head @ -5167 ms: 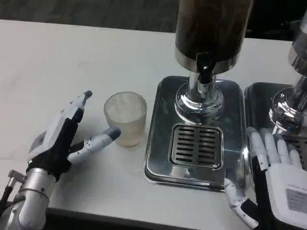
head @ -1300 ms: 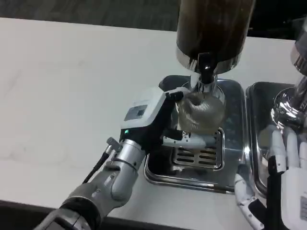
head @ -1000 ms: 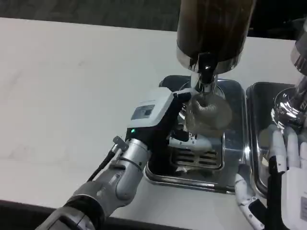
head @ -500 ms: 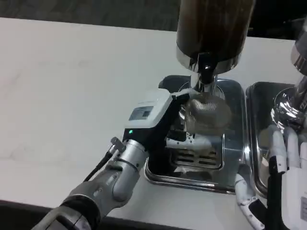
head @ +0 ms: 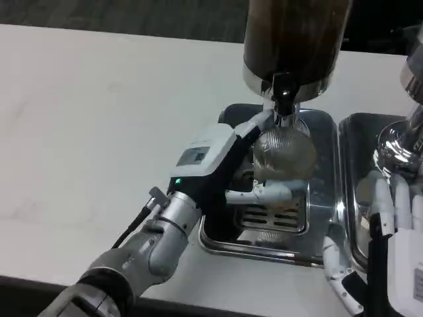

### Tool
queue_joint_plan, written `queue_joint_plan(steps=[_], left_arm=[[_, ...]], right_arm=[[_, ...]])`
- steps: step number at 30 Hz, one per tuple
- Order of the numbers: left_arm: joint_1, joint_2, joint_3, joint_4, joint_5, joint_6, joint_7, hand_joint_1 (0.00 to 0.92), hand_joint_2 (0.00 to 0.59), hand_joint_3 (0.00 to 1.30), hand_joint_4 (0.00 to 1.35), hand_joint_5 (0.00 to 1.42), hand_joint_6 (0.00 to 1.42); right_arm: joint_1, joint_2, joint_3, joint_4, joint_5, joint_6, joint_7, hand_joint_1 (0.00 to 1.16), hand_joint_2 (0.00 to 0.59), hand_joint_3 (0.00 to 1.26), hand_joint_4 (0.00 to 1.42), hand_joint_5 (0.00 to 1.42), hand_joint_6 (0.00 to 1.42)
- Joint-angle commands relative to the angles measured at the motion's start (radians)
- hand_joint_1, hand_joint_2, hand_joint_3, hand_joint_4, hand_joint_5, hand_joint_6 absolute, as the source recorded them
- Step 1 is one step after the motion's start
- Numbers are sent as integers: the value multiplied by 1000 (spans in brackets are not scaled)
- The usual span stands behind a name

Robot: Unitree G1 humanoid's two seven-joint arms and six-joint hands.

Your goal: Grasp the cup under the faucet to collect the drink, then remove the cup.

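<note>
A ribbed clear cup (head: 283, 154) sits tilted in my left hand (head: 221, 165), held above the slotted grate (head: 274, 214) of the steel drip tray (head: 221, 228). The cup's mouth is just under the black faucet (head: 283, 91) of the dark drink dispenser (head: 294, 39). My fingers (head: 271, 193) wrap under and around the cup. I cannot tell whether drink is flowing or how full the cup is. My right hand (head: 396, 238) is held up at the lower right, over the edge of the neighbouring tray, holding nothing, fingers apart.
A second dispenser's chrome base (head: 403, 148) stands on its own steel tray (head: 353, 198) at the right edge. White table (head: 92, 132) stretches to the left of the drip tray.
My left hand picked the cup up from the table left of the tray and carried it right, under the faucet. In the last second it only shifted slightly there. The right hand barely moved.
</note>
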Motion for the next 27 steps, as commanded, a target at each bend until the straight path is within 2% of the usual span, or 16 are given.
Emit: queue_joint_plan(steps=[1, 11, 16, 21, 24, 27], left_arm=[[26, 23, 31, -21, -31, -55, 1, 115, 0, 89, 198, 503, 628], [81, 68, 95, -76, -63, -132, 50, 20, 0, 113, 221, 508, 602], [136, 115, 120, -114, -66, -143, 88, 0, 0, 139, 266, 539, 609], [174, 161, 166, -165, -92, -172, 75, 0, 0, 149, 309, 575, 652], [213, 193, 193, -232, -113, -200, 54, 0, 0, 150, 260, 534, 574], [271, 229, 228, -323, -158, -241, -1, 0, 0, 129, 191, 450, 436]], right_arm=[[-14, 6, 0, 15, 16, -9, -8, 220, 470, 64, 0, 0, 144], [-35, -10, -9, 28, 26, -18, -3, 220, 470, 64, 0, 0, 144], [-58, -26, -24, 40, 42, -26, 10, 220, 470, 64, 0, 0, 144], [-79, -37, -29, 54, 55, -33, 16, 220, 470, 64, 0, 0, 144], [-82, -52, -30, 51, 47, -33, 21, 220, 470, 64, 0, 0, 141], [-89, -77, -37, 51, 47, -38, 41, 220, 470, 64, 0, 0, 137]])
